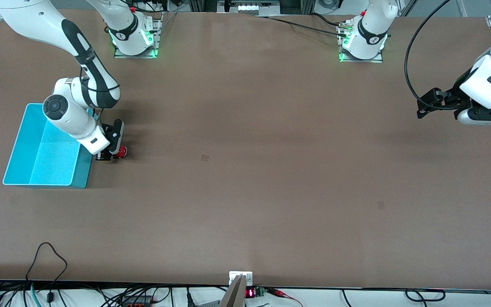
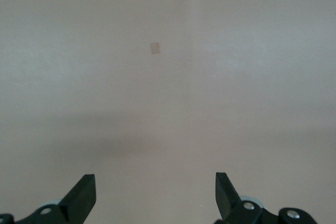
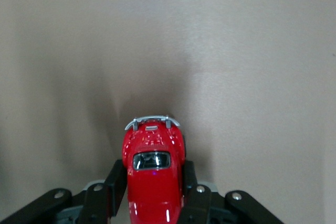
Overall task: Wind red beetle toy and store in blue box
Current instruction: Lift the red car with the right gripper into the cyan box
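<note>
Right tool point(image 1: 115, 154) low at the tabletop point(image 1: 245, 170), just beside the blue box point(image 1: 19, 164) on its side toward the left arm's end. Clamped on the red beetle toy point(image 1: 120, 152): in the right wrist view both fingers point(image 3: 116, 182) pressed against the flanks of the toy point(image 3: 154, 182), silvery bumper pointing away from the tool, roof and dark window facing up. Toy's wheels hidden, so contact with the tabletop cannot be told; short shadow right under it in the front view. Toy outside the box, close to the box wall but apart from it. Box sits toward the right arm's end of the tabletop, open top up, lighter rim visible, inside showing only cyan floor, part of it covered by the right arm's wrist. Left tool point(image 1: 425, 106) waiting up in the air over the left arm's end of the tabletop, well apart from toy and box. Left wrist view: 2 dark fingertips point(image 2: 84, 195) spread wide, bare brown surface between them, 1 small darker mark point(image 2: 154, 48) on the tabletop ahead.
</note>
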Controlling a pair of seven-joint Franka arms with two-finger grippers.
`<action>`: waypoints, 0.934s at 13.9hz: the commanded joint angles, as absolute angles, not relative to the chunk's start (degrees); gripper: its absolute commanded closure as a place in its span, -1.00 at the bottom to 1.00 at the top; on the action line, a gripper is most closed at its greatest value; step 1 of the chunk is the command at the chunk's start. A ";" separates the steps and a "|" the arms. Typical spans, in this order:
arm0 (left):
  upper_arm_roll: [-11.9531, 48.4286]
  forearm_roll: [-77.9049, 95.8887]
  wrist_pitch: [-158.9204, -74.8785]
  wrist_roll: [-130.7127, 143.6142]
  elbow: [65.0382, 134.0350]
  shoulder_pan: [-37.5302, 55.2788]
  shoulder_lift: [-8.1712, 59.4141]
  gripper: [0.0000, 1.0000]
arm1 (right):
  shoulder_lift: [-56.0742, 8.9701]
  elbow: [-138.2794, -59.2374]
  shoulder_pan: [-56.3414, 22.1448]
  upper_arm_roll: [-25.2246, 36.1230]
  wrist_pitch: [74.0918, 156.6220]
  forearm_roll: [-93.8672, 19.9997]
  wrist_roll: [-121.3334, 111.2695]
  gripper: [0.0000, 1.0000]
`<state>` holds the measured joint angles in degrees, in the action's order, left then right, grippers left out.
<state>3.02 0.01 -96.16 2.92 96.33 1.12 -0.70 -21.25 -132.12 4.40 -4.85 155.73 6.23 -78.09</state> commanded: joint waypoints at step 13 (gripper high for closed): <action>5.63 0.97 -93.60 2.72 92.72 1.06 0.35 -1.00 | -9.84 -124.37 5.98 1.03 136.67 5.54 -20.92 1.00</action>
<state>5.64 0.02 -95.05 3.08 94.79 1.53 -0.57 -10.02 -124.22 5.33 -2.72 137.00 5.99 -23.72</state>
